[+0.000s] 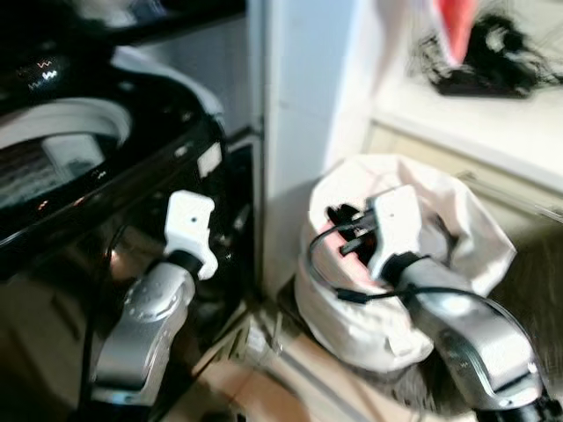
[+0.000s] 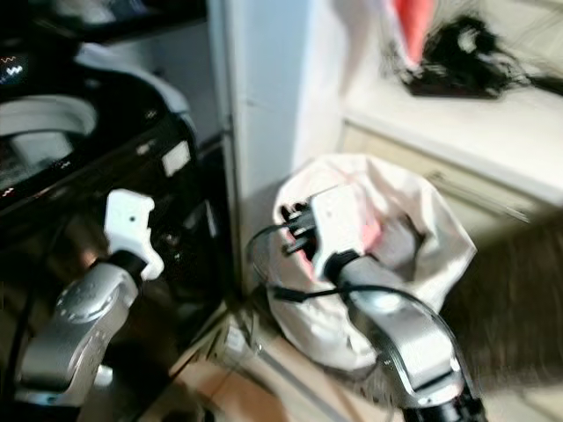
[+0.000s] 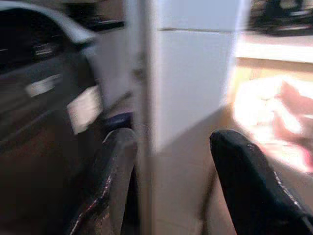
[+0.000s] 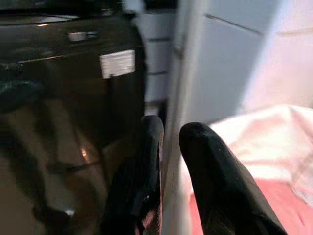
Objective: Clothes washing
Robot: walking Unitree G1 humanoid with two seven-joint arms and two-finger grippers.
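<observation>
A white label [image 4: 117,63] sat on the dark front of the washing machine [image 1: 106,176], but its print was too blurred to read; a second pale sticker [image 1: 208,159] near the machine's upper corner was equally illegible. Small lit marks glowed on the control panel [image 1: 44,75] at the back of the machine (no characters could be made out).

The white laundry bag [image 1: 440,229] stood on the floor [image 1: 264,378] just beside a white pillar [image 1: 303,105], to the right of the washing machine. Pink clothing [image 2: 369,233] showed inside its open mouth.

The right hand [image 4: 168,147] was at the mouth of the bag, its two black fingers [image 4: 210,166] only narrowly apart and holding nothing; in the right wrist view the pink cloth and the bag's white fabric lay just beneath and beside them, with the pillar's edge right ahead. The right arm [image 1: 466,334] reached over the bag from its near side, a black cable [image 1: 325,246] looping by the wrist.

The left hand [image 3: 171,186] hung in front of the washing machine, well apart from the bag, its fingers [image 3: 244,186] spread wide and empty, facing the pillar.

On the pale tabletop [image 1: 493,123] behind the bag lay a tangled black object [image 1: 493,53], with a red item [image 1: 457,26] hanging above.
</observation>
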